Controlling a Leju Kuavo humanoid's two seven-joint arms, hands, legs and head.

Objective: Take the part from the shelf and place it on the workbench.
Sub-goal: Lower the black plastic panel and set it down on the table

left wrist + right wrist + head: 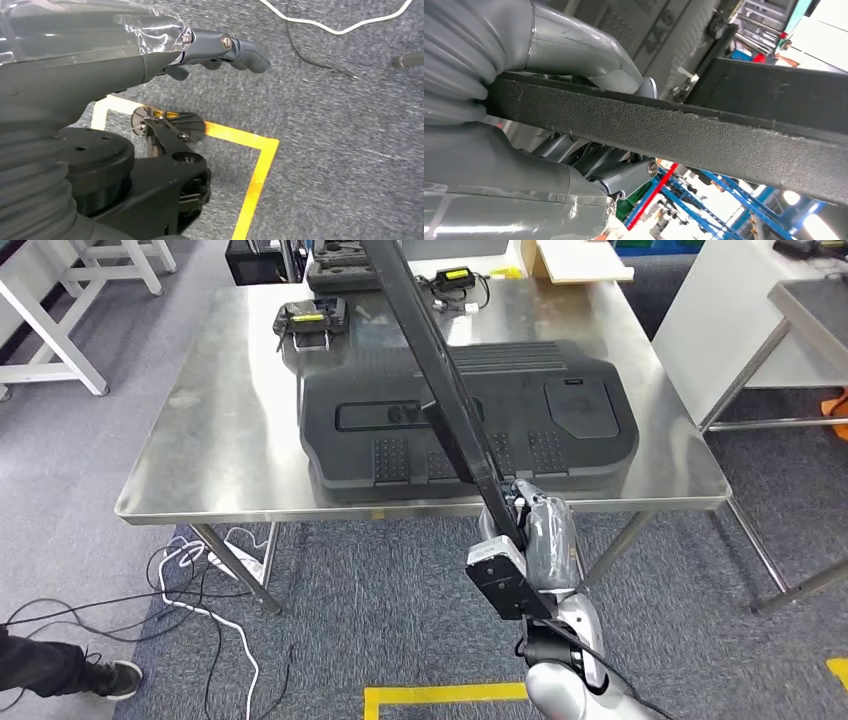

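One right robot hand point(530, 530) grips a long black part point(430, 370), its far end cut off.

large cover point(470, 415) on workbench point(220, 430) — remote controller behind it, left

Right hand point(535, 530) raised, gripping; left hand point(220, 50) hangs (fingers loosely extended).
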